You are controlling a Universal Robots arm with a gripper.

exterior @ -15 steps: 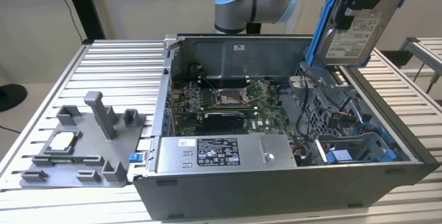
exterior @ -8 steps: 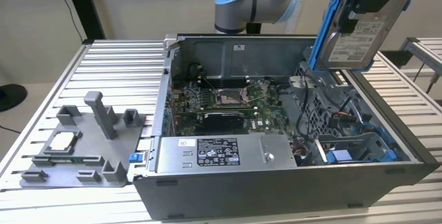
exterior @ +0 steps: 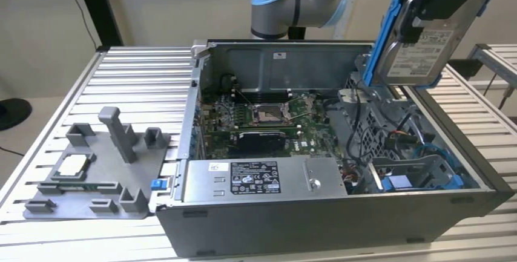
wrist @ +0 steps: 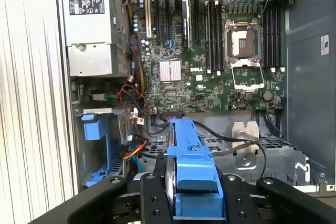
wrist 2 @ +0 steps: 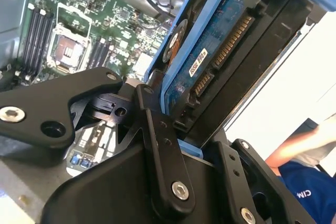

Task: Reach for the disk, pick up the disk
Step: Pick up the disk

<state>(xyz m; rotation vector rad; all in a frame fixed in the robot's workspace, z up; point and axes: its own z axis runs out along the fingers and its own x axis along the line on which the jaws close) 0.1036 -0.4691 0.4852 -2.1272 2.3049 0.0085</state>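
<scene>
While raised over the case, hand seemingly clamping disk.

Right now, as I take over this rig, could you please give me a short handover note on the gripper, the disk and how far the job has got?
Gripper: jaws shut on the disk, clamped across its blue caddy rails, as seen in both wrist views.
Disk: lifted clear of the open computer case, held on edge up in the air above the drive cage at the exterior view's right; label side faces the exterior camera.
Done: the reach and the grasp; the disk is up and out of the case.
Left: nothing of the pick-up itself that these views show.
</scene>
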